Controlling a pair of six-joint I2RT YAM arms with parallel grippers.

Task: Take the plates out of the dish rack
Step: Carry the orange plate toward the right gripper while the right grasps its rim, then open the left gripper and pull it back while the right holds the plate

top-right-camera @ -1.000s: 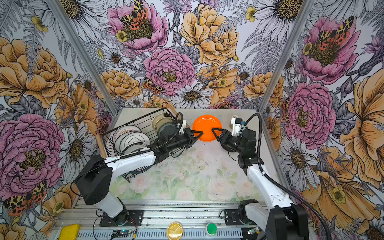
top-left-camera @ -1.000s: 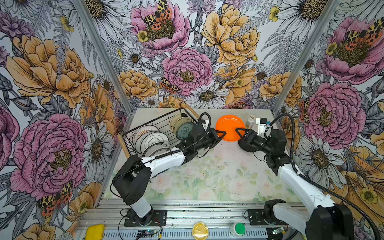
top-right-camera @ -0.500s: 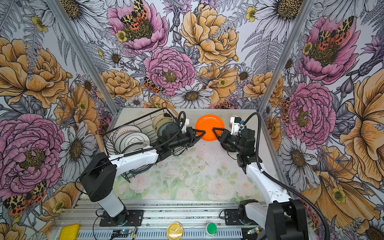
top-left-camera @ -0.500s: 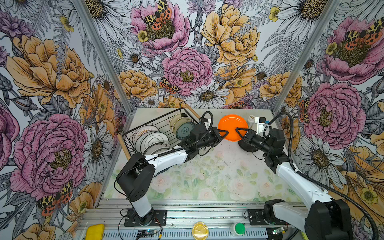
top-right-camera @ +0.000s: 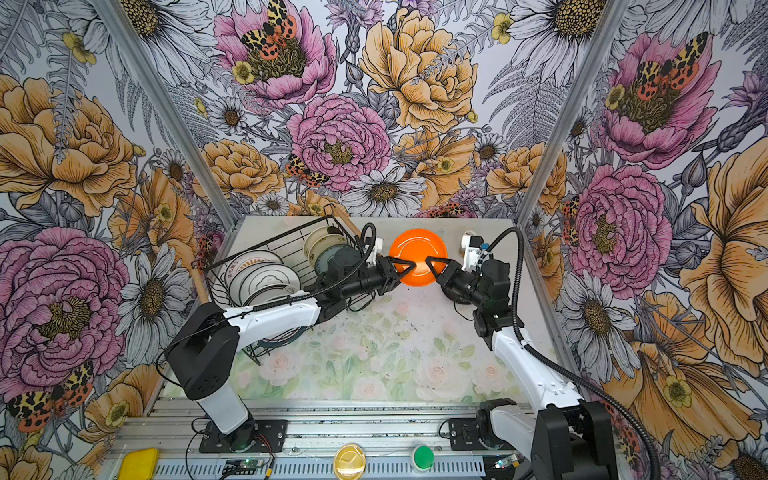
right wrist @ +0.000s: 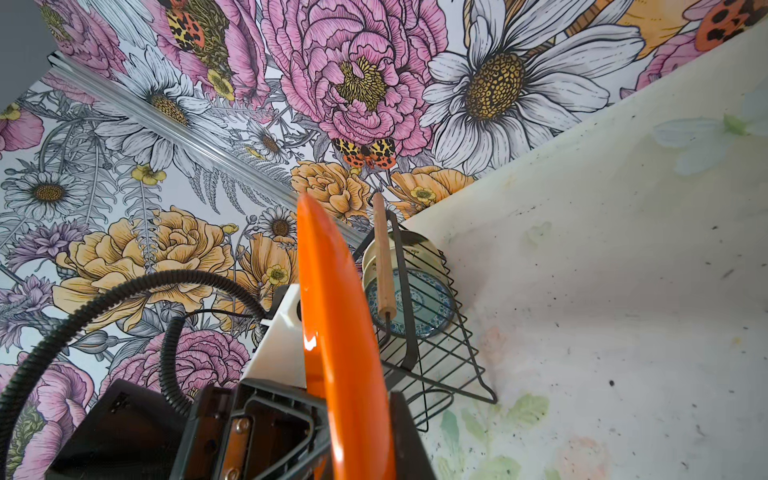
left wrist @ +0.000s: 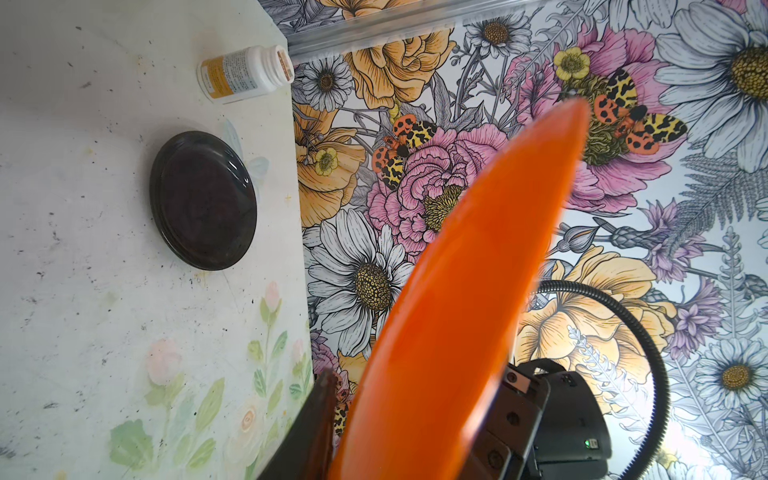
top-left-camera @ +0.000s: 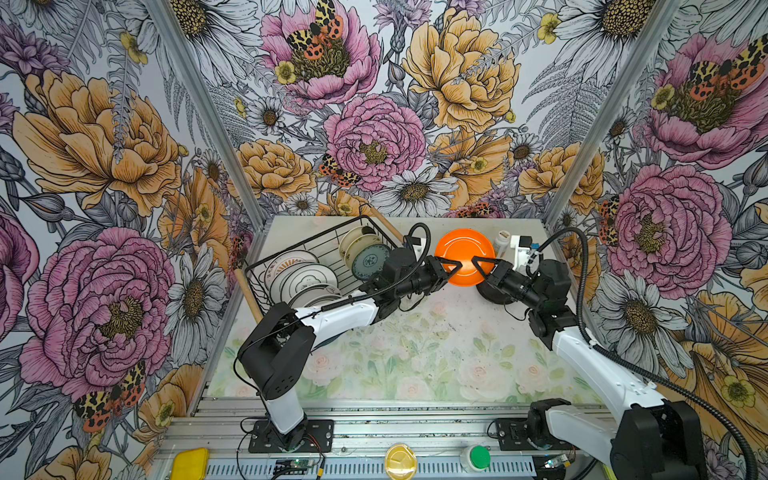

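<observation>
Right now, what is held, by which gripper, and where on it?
The orange plate, pinched at its rim by the right gripper; the left gripper straddles the opposite rim, jaws showing a gap.

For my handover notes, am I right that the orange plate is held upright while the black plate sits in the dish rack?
Not quite: the black plate lies flat on the table, outside the dish rack, as the left wrist view shows. The rest holds.

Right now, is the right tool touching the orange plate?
Touching. The right wrist view shows the orange plate clamped at its rim inside the right tool.
</observation>
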